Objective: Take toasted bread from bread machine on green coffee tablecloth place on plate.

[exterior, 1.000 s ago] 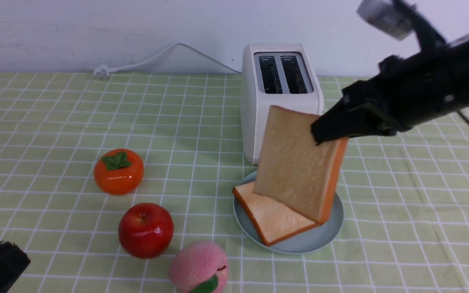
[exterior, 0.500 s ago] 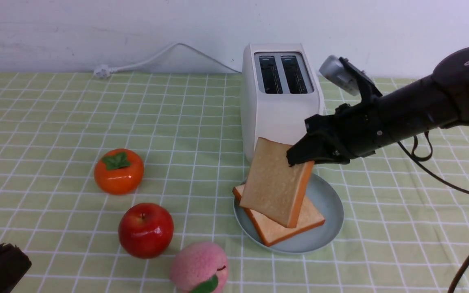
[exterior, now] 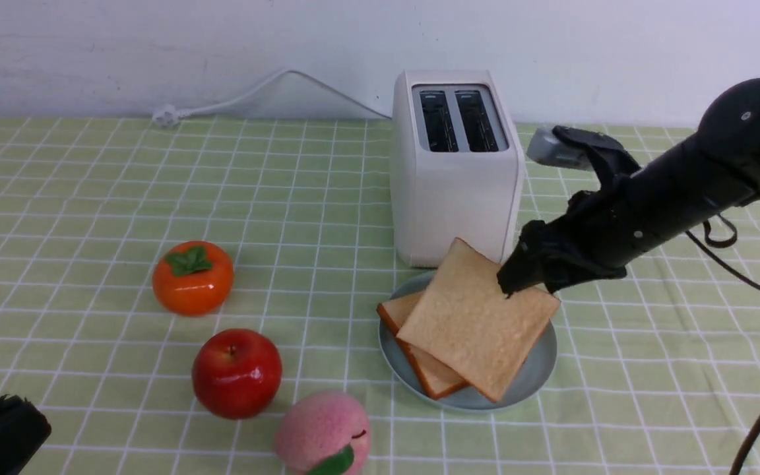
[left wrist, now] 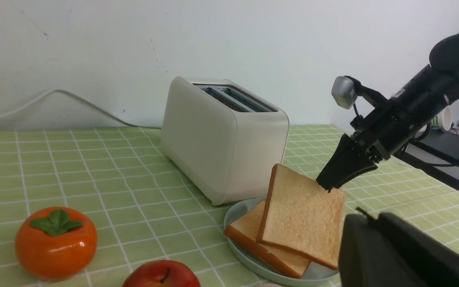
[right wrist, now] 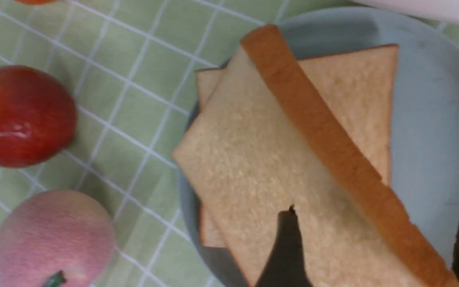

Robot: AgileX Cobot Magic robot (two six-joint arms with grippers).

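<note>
The white bread machine [exterior: 456, 178] stands at the back of the green coffee tablecloth [exterior: 90, 198], both slots empty. In front of it the pale blue-green plate [exterior: 535, 373] holds two slices of toasted bread. The lower slice [exterior: 396, 310] lies flat. The upper slice [exterior: 479, 323] leans on it, its far edge raised between my right gripper's [exterior: 518, 280] fingers. In the right wrist view the right gripper [right wrist: 381, 207] is open, with one finger over the toast's face [right wrist: 253, 171] and the other clear of the crust. My left gripper [exterior: 4, 429] rests shut and empty at the near left.
An orange persimmon [exterior: 192, 277], a red apple [exterior: 236, 373] and a pink peach [exterior: 322, 432] sit left of the plate. The toaster's white cord [exterior: 254, 89] runs along the back wall. The toaster stands directly behind the plate.
My right gripper has brought the upper slice down from in front of the toaster and tipped it onto the lower slice on the plate. The jaws now stand apart.
</note>
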